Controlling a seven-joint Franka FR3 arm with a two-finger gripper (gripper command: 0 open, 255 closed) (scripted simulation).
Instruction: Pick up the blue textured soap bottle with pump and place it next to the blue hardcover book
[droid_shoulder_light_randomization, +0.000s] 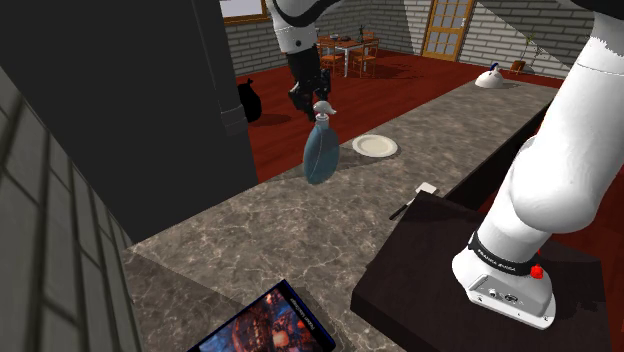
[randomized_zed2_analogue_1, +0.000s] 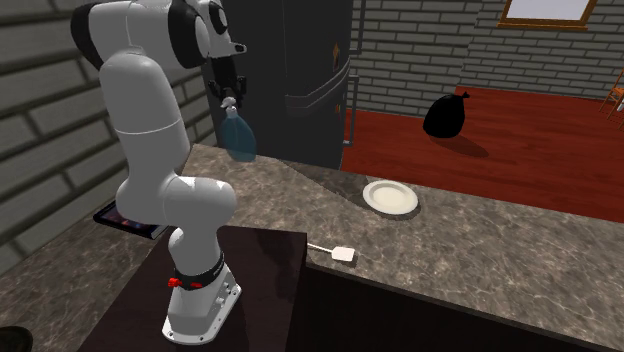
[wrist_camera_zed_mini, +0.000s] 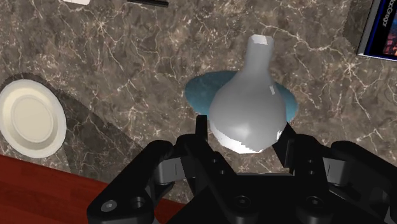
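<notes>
At the shoulder view's lower left, the blue book (droid_shoulder_light_randomization: 268, 322) lies flat on the marbled grey counter (droid_shoulder_light_randomization: 250, 230). Well apart from it, near the middle, the blue soap bottle (droid_shoulder_light_randomization: 321, 158) is slightly tilted beneath the gripper (droid_shoulder_light_randomization: 320, 108), whose black fingers (wrist_camera_zed_mini: 202, 132) clamp its grey pump top. Its base clears the counter. The forearm drops steeply from the top edge, wrist pointing down. A white plate (droid_shoulder_light_randomization: 375, 146) sits near the bottle's right. At lower right the arm (droid_shoulder_light_randomization: 560, 170) rises from its dark stand (droid_shoulder_light_randomization: 420, 290).
</notes>
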